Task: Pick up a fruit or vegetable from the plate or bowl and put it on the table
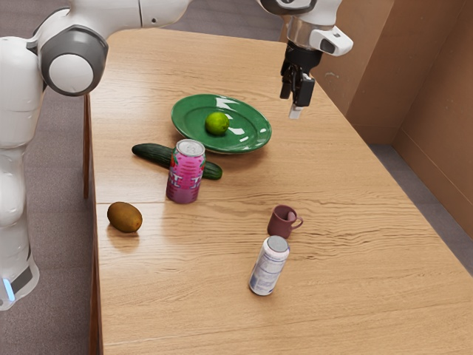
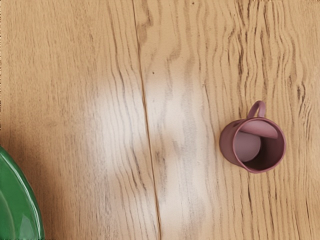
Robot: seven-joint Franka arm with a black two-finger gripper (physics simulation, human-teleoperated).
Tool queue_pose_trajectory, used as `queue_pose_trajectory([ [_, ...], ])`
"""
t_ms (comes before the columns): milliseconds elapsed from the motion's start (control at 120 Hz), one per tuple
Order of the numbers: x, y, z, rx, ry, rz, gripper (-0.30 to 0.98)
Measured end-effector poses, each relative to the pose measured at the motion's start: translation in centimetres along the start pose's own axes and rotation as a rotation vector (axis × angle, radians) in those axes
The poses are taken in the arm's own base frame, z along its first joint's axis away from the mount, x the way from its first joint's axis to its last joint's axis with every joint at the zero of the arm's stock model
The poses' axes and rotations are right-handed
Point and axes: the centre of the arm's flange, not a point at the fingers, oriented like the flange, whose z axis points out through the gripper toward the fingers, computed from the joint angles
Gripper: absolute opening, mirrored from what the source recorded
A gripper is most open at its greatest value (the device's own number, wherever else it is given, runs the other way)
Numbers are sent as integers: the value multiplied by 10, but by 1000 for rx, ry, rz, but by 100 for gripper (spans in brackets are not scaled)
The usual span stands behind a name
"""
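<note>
- The lime [image 1: 216, 123] sits on the far plate [image 1: 256, 138], whose dished shape likely stops it rolling.
- Jaws hang high, perhaps for clearance; open or closed, I can't tell.

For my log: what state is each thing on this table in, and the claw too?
Claw: raised, empty
Round green lime: whole, on the plate
Glossy green oval plate: face up, bearing the lime
Long dark-green cucumber: whole, lying down
Pink metal can: upright
Brown oval kiwi: whole, unpeeled
Mauve cylindrical mug: upright, seemingly empty
White metal can: upright
</note>
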Motion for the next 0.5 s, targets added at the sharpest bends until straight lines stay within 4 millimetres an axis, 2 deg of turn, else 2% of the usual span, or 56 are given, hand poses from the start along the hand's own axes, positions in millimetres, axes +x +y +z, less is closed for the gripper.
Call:
queue_pose_trajectory([
  [283, 3, -2, 3, -3, -5, -26, 69],
  [317, 0, -3, -15, -2, 26, -30, 69],
  [367, -16, -1, -69, 6, 117, -35, 69],
  [408, -33, 1, -98, 11, 151, -39, 69],
  [450, -48, 4, -117, 18, 163, -43, 69],
  [500, -59, 6, -127, 23, 158, -48, 69],
])
